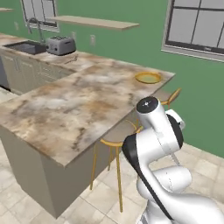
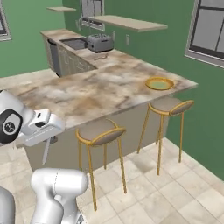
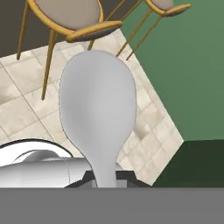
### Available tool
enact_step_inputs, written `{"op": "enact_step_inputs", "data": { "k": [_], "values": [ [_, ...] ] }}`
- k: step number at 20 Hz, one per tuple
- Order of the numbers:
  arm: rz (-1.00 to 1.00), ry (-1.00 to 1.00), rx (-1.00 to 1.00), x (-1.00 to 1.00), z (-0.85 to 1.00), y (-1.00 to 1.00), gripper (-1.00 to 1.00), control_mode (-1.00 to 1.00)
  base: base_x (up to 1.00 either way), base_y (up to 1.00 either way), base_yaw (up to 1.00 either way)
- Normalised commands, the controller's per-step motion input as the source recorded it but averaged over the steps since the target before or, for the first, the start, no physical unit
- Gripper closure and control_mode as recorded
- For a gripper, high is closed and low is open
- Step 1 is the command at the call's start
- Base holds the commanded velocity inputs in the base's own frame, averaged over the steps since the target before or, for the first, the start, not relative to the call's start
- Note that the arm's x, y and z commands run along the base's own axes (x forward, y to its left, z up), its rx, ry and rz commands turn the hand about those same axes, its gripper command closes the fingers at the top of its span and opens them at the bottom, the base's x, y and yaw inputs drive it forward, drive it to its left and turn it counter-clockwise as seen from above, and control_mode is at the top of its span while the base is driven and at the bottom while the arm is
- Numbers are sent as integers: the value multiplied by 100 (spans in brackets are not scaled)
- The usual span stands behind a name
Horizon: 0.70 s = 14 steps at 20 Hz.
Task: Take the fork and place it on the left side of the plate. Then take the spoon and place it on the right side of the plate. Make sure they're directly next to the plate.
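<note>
Here, the dark fingers (image 3: 127, 176) of the gripper (image 3: 105, 179) are pressed tight on the thin handle of the spoon (image 3: 98, 109), whose oval bowl points away from the hand toward the tiled floor (image 3: 26, 105). The hand is held higher than the seats of the two gold-legged stools (image 3: 70, 13), in front of the marble counter (image 1: 65, 100). The yellow plate (image 1: 148, 78) sits well apart from it, near the counter's far right corner.

The step in hand appears to be carrying the spoon to the plate's right side. Doing it well likely means lifting clear of the counter edge first. The spoon should then come down flat, just beside the rim. Only a narrow strip of counter seems to lie to the right of the plate, so a careless release could send the spoon over the edge. The pinch looks firm.
</note>
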Motion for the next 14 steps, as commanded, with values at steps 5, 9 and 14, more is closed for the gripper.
{"op": "enact_step_inputs", "data": {
  "k": [5,9,14],
  "values": [
    [0,0,0,0,0,0,100,100,51,-100,46],
    [0,0,0,0,0,0,100,100,37,-100,44],
    [0,0,0,0,0,0,100,100,28,-100,41]
  ]
}}
